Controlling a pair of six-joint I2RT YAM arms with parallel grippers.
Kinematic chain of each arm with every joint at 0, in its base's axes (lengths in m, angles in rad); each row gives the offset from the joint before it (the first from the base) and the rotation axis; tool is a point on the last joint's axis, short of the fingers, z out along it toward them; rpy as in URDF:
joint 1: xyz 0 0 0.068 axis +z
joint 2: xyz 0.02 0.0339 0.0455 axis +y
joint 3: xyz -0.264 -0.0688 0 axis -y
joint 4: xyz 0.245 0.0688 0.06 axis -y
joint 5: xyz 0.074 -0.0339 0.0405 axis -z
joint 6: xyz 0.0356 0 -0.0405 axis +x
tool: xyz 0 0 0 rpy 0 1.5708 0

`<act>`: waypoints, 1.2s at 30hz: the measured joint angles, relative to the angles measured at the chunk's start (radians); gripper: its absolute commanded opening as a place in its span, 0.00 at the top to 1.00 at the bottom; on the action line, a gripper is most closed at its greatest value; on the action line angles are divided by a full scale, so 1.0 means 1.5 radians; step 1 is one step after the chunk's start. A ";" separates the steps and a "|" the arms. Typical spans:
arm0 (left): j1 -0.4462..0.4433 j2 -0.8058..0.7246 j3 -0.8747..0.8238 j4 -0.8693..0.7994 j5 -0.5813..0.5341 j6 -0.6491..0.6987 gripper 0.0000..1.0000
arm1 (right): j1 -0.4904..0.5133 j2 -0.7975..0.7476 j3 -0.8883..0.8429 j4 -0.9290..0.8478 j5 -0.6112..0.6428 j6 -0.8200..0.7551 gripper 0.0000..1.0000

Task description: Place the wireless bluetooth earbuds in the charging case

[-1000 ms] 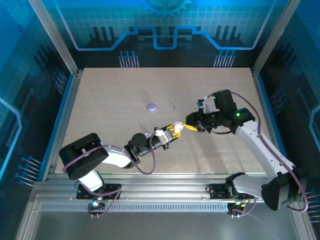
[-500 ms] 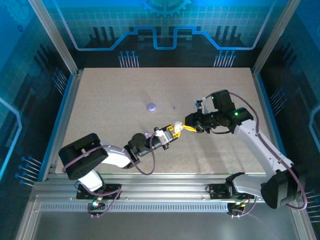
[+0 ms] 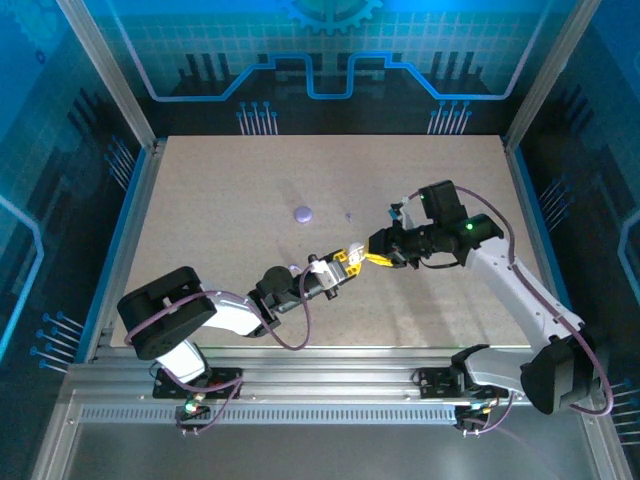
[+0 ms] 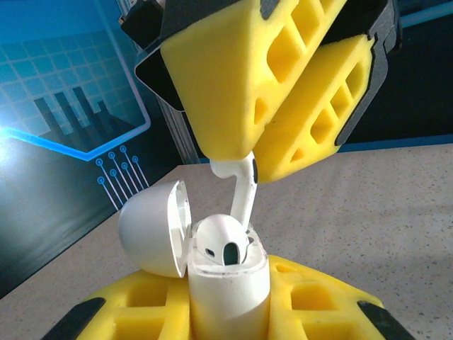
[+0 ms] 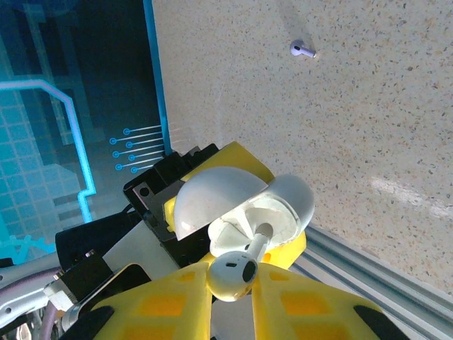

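Top view: the right gripper (image 3: 370, 256) meets the left gripper (image 3: 345, 264) tip to tip, a touch nearer than a second ago.

Left wrist: the left jaws clamp the open charging case (image 4: 226, 290). The earbud (image 4: 243, 195) stem points down at its mouth.

Right wrist: the right jaws pinch the earbud's head, with the case dead ahead along the stem. The second earbud (image 5: 303, 49) lies well beyond.

Table: pale beige speckled table top (image 3: 220, 260), matte, bordered by metal rails on its sides.
Earbud: one tiny lavender earbud (image 3: 348, 215) lies loose on the far middle of the surface, on its side in the right wrist view.
Round piece: a small round lavender object (image 3: 303, 213) rests near the earbud's left, not touching it.
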 measured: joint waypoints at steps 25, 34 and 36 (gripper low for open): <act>0.000 0.000 0.000 -0.003 0.000 0.001 0.78 | 0.006 0.022 -0.001 0.007 0.000 0.003 0.77; -0.001 -0.001 0.000 -0.001 0.000 0.000 0.78 | 0.007 0.032 -0.001 0.012 0.001 0.010 0.75; -0.001 -0.001 0.000 -0.001 0.000 0.000 0.78 | 0.007 0.032 -0.001 0.012 0.000 0.011 0.75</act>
